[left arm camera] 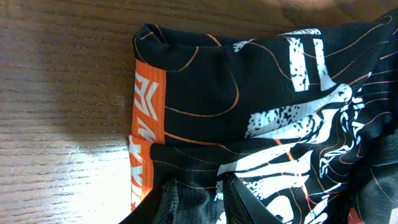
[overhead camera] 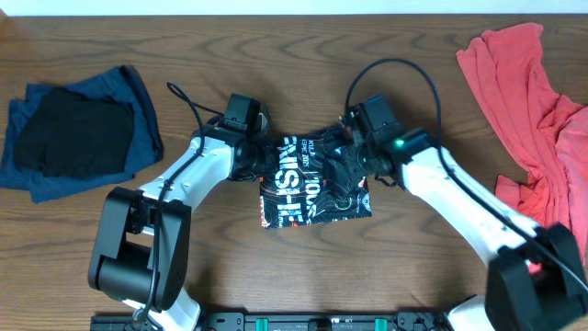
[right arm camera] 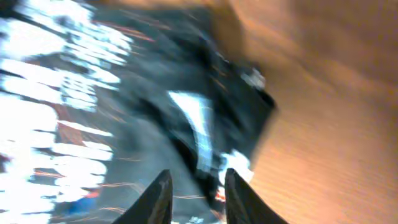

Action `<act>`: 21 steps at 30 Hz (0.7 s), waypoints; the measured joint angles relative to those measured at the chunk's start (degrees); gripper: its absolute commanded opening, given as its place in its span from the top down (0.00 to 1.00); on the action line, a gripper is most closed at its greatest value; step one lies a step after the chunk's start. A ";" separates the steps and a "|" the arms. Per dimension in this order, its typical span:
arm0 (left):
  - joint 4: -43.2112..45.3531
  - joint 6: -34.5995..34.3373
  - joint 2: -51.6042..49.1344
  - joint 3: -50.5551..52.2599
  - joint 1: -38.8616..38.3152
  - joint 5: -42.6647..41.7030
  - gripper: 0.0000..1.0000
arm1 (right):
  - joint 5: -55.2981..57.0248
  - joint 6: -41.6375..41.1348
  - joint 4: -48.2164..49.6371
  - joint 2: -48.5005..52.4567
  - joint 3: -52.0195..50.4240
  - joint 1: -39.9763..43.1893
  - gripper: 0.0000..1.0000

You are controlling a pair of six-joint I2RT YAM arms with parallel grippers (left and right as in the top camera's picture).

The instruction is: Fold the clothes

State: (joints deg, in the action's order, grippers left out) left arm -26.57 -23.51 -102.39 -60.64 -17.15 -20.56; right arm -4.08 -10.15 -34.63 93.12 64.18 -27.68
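Black jersey [overhead camera: 312, 179], table centre: big white block lettering [overhead camera: 292, 165] lying sideways, cut by folds; "INISH" legible, to the right of it "HOU". Small white lines on far edge too tiny to read. Orange band [left arm camera: 148, 124] on hem: white angular marks, unreadable. Right wrist view blurred, nothing legible.

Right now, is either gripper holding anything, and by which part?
Left gripper is over the black jersey, beside the orange band, jaws apart, holding nothing. Right gripper hangs over the jersey, jaws apart, apparently gripping nothing; that view is blurred.
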 measured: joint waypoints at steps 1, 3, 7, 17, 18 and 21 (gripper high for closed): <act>0.00 0.00 0.00 0.00 0.00 -0.02 0.73 | -1.55 -0.42 0.02 -0.50 0.17 -0.15 0.72; 0.00 0.00 0.00 0.00 0.00 0.00 0.73 | -3.48 -1.44 -0.24 -0.61 0.28 -0.61 0.72; 0.00 0.00 0.00 0.00 0.00 0.00 0.73 | -5.75 -3.21 -0.72 1.01 0.26 -2.29 0.72; 0.00 0.00 -0.02 0.00 0.00 0.00 0.73 | -5.29 -6.82 1.77 9.68 0.26 -5.07 0.93; 0.00 0.00 0.00 0.00 0.00 0.00 0.73 | -5.27 -7.17 1.86 10.08 0.26 -5.07 0.99; 0.00 0.00 0.00 0.00 0.00 0.00 0.72 | -4.83 -7.85 0.98 10.38 0.26 -5.07 0.99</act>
State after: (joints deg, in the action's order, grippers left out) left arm -26.57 -23.51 -102.39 -60.64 -17.15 -20.56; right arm -8.91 -18.00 -33.65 103.50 64.45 -32.75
